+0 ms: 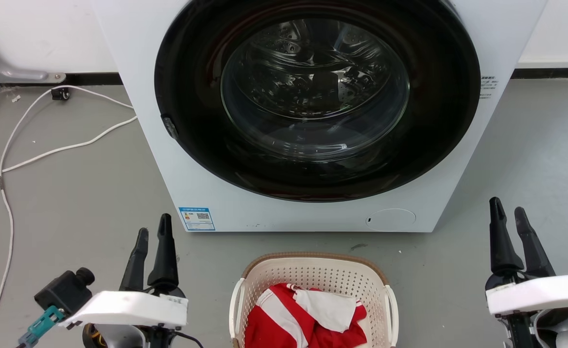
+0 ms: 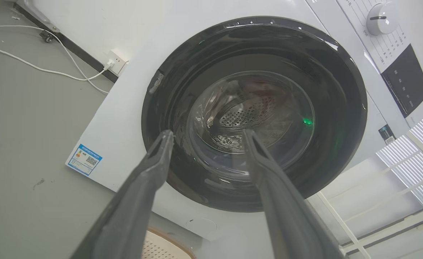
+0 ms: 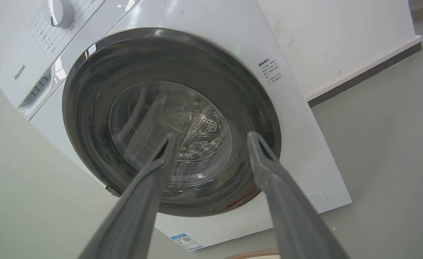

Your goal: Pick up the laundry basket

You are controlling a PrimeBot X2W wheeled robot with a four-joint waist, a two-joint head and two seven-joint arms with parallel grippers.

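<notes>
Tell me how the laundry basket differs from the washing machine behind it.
The laundry basket is small, cream and perforated; the washing machine is far larger, solid white. The basket is open-topped, holding red-and-white clothes; the machine's round black door is shut. Both stand on the grey floor.

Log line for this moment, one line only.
laundry basket: on floor before washing machine, red-and-white cloth inside, not held | left gripper: open, empty, to its left | right gripper: open, empty, to its right
</notes>
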